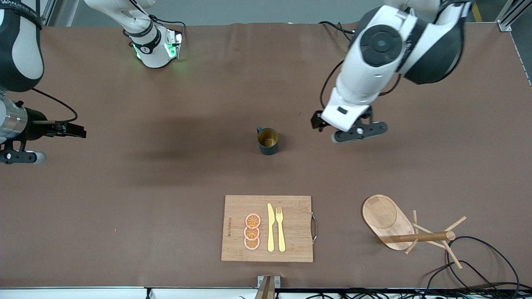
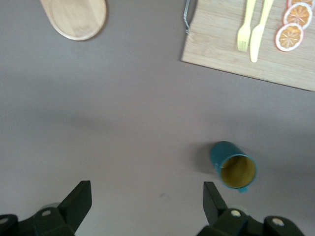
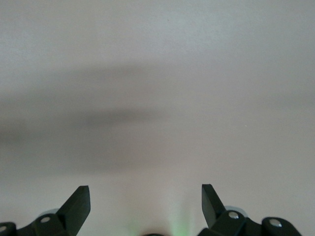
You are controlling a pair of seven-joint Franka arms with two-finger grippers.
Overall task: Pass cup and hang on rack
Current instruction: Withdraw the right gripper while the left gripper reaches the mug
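Note:
The dark teal cup with a mustard-yellow inside stands upright on the brown table, mouth up, near the middle. It also shows in the left wrist view. My left gripper hangs open and empty over the bare table beside the cup, toward the left arm's end; in the left wrist view the cup lies just outside one finger. The wooden rack is nearer the front camera, toward the left arm's end, and its oval base shows in the left wrist view. My right gripper waits open and empty at the right arm's end, and the right wrist view shows only bare table.
A bamboo cutting board with a yellow knife, a fork and orange slices lies nearer the front camera than the cup. It also shows in the left wrist view. Black cables trail by the rack at the table's front edge.

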